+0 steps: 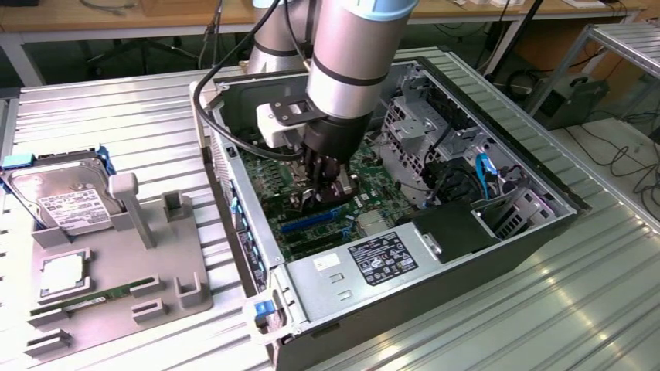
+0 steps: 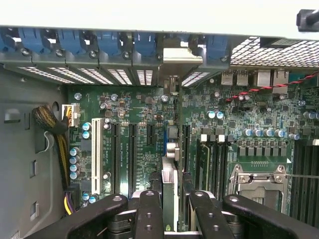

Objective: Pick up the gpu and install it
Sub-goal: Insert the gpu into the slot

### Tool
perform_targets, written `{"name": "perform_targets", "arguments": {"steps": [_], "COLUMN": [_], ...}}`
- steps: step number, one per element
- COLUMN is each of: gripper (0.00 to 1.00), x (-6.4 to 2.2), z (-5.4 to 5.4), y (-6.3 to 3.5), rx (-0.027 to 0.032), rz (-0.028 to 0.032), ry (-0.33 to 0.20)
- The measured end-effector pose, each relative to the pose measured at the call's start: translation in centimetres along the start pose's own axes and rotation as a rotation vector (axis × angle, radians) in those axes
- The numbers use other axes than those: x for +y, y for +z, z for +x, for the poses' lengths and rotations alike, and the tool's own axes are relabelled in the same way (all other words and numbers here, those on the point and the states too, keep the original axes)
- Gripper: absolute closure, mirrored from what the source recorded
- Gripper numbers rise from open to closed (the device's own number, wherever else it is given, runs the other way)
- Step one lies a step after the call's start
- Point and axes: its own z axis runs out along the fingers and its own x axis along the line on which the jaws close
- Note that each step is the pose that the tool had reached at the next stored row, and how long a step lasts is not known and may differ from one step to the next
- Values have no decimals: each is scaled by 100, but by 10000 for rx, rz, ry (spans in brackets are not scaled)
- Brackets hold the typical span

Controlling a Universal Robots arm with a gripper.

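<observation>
One gpu clamped edge-on in my jaws, inside the open PC case, standing over the motherboard slots with its bracket end toward the rear slot covers. Hard drive sits in the grey holder on the worktop.

The gpu stands on edge over the motherboard, its silver bracket against the case's rear slots.

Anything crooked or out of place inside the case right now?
Nothing stands out. The gripper holds the gpu on edge over the motherboard slots, its bracket end toward the rear openings. The hard drive sits in its stand outside the case.
</observation>
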Motion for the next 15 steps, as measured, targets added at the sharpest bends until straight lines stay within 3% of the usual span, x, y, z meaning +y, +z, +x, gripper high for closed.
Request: {"name": "perform_targets", "arguments": {"steps": [6,13,15], "gripper": [74,74,74], "x": [0,-1,0], "z": [2,3,2], "y": [25,48,52], "rx": [64,63,101], "rz": [-2,9,9], "ry": [10,288,292]}}
